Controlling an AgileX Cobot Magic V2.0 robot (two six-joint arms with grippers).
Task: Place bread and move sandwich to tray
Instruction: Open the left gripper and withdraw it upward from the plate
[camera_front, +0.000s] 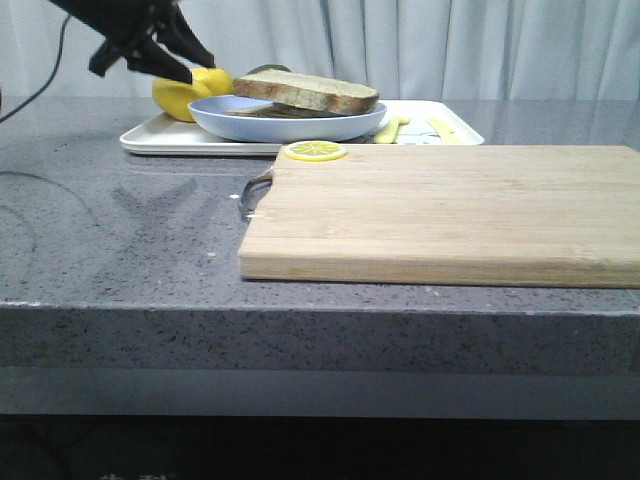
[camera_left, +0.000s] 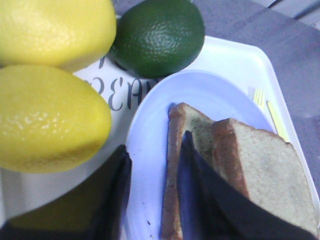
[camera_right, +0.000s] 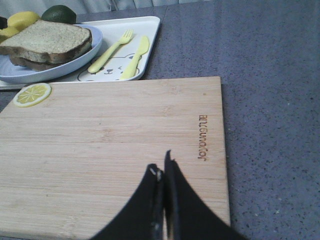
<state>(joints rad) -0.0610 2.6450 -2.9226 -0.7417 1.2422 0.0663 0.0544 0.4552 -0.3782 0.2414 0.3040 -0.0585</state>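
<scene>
Fingers of the left gripper spread apart above the pale blue plate, beside the sandwich, clamped on nothing; fingers of the right gripper pressed together over the wooden cutting board, holding nothing. Sandwich lying on that plate, top bread covering the rest, plate resting on the white tray. Behind the plate, two lemons and an avocado; beside it, a yellow fork and knife; near it, on the board's corner, a lemon slice.

The cutting board is pale, matt wood with fine grain. The counter looks like speckled grey stone, slightly glossy. The tray and plate seem smooth plastic; the bread is porous.
</scene>
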